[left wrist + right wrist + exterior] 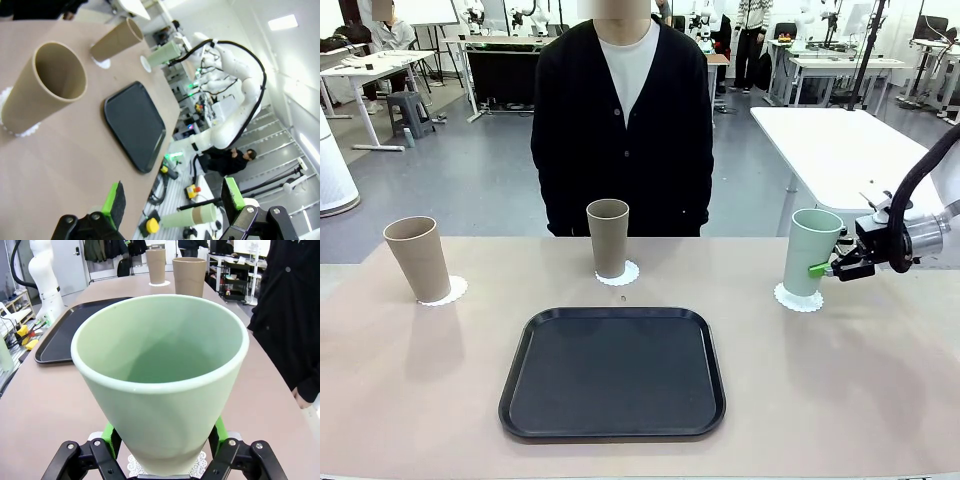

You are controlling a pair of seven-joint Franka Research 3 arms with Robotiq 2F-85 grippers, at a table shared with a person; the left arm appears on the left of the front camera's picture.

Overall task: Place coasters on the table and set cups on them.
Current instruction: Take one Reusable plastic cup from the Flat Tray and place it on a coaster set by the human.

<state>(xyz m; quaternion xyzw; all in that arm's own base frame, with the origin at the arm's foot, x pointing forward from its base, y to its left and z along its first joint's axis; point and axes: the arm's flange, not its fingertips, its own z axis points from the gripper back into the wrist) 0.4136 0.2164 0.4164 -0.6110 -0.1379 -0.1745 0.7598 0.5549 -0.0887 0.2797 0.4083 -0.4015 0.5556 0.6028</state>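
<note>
Three tall matte tumblers stand on lacy white paper doilies on the beige bench.
Right gripper (162,460) fingers pinch the mint-green tumbler (160,375) low, either side — left gripper (172,207) fingers spread, holding nothing.

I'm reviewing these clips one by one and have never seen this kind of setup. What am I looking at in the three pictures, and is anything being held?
These are three cameras on one moment. The front view looks across a beige-tan table at a person in a black cardigan standing at the far side. Two white robot arms work here; the other two pictures come from cameras on their wrists.

On the table lie a black rounded-square tray and three tall tumblers, each on a white lacy paper coaster: a tan cup at the left, a tan cup in the middle, and a pale mint green cup.

The right end effector has its green pads on both sides of the mint cup, which stands on its coaster. The left end effector is open, holding nothing.
</note>
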